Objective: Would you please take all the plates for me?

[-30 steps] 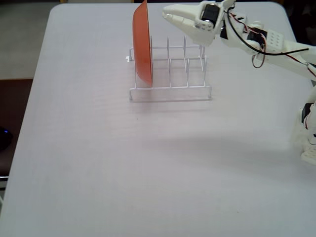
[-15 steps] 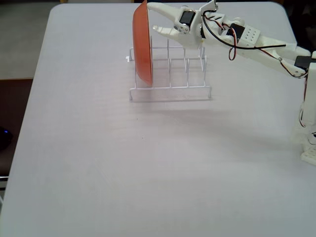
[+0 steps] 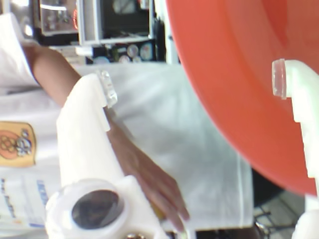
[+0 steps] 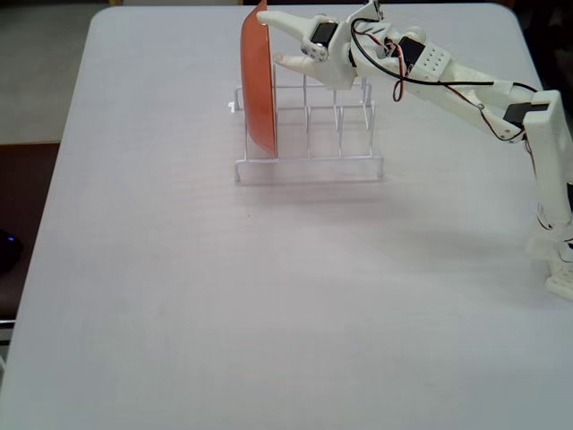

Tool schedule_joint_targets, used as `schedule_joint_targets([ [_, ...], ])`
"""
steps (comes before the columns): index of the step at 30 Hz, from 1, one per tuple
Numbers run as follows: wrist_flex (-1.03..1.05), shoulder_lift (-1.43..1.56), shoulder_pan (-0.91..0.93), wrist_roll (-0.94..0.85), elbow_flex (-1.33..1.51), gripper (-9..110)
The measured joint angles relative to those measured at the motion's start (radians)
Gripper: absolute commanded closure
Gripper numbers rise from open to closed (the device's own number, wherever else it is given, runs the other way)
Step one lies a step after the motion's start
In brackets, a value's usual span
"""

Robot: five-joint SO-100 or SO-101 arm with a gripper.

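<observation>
One orange plate (image 4: 260,85) stands on edge in the left slot of a white wire rack (image 4: 333,158) at the far middle of the table. My gripper (image 4: 271,38) is open at the plate's upper right rim, one finger over the top edge, the other lower on the right face. In the wrist view the orange plate (image 3: 234,64) fills the upper right. Its rim lies between my open gripper's (image 3: 193,82) fingers; the right finger (image 3: 299,94) is in front of the plate and the left finger (image 3: 84,129) stands apart from it. No other plates show.
The rack's other slots to the right hold nothing. The white arm (image 4: 466,81) reaches in from its base (image 4: 560,260) at the right edge. A person's forearm and hand (image 3: 144,174) hang in front of their white clothes in the wrist view.
The arm has stretched left from the rack's right end to the plate. The fingers now sit at the plate's top rim.
</observation>
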Motion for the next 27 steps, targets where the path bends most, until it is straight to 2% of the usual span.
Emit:
schedule_joint_targets([
  [9,0.0,-0.219,0.003,0.006,-0.236,73],
  [15,-0.006,-0.27,0.003,0.014,-0.316,102],
  [22,-0.006,-0.268,0.003,-0.017,-0.373,102],
  [27,0.086,-0.261,0.009,-0.101,-0.443,102],
])
